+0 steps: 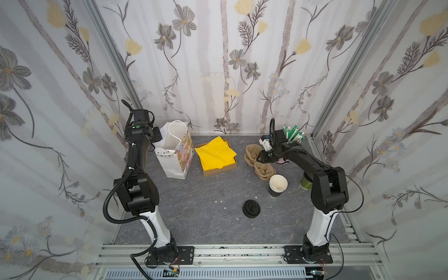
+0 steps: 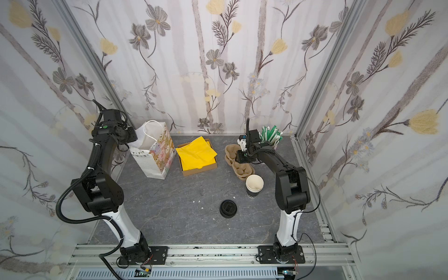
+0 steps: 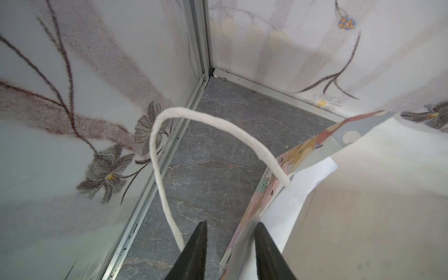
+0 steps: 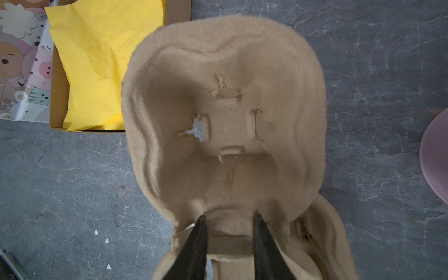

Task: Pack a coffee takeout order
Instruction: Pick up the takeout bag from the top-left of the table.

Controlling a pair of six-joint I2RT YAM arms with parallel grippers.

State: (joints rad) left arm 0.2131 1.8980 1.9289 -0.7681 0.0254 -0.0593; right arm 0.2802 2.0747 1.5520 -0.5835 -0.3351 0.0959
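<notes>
Behind my right arm stands the green cup (image 1: 306, 182), mostly hidden, its top partly visible. Yellow napkins (image 1: 215, 152) (image 4: 97, 60) lie in a shallow cardboard box (image 1: 219, 171). A patterned gift bag (image 1: 174, 155) (image 2: 155, 155) stands open at the back left. My left gripper (image 3: 232, 223) is at its rim, open, one finger inside and one outside the bag wall (image 3: 278, 194), beside the white cord handle (image 3: 155, 150). My right gripper (image 4: 229, 215) is shut on the middle ridge of a brown pulp cup carrier (image 4: 225, 121) (image 1: 252, 152), raised off another carrier (image 4: 327, 230).
A stack of black-walled cups (image 1: 278, 185) stands right of centre and a loose black lid (image 1: 251, 208) lies in front of it. A holder of green and white sticks (image 1: 294, 133) sits at the back right. Walls close in on three sides.
</notes>
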